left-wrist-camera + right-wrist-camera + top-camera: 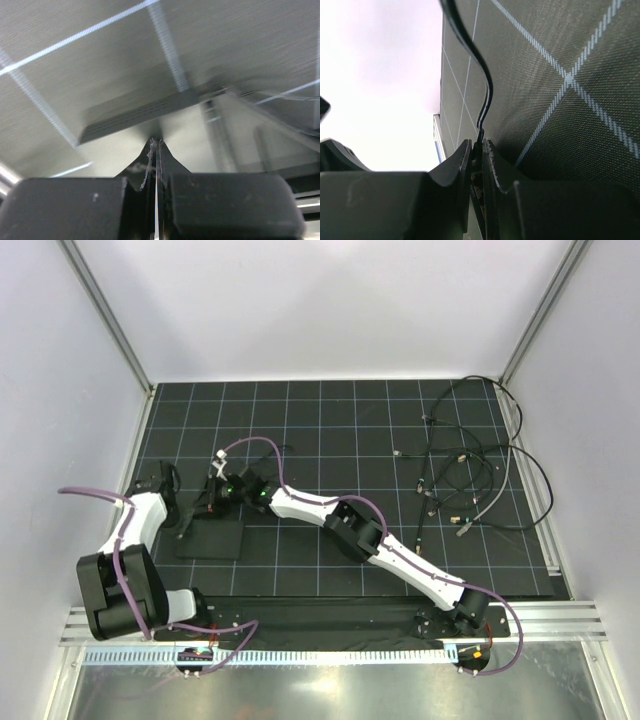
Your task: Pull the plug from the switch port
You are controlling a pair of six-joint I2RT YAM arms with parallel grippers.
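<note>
Right gripper pinches the plug cable at the switch's far edge, cable curving off its tips; left gripper shut, empty.

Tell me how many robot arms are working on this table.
2. The left arm bends in from the near left to the flat black box; the right arm stretches diagonally from the near right to the box's far edge, pinching a black cable. None seems hidden.
</note>
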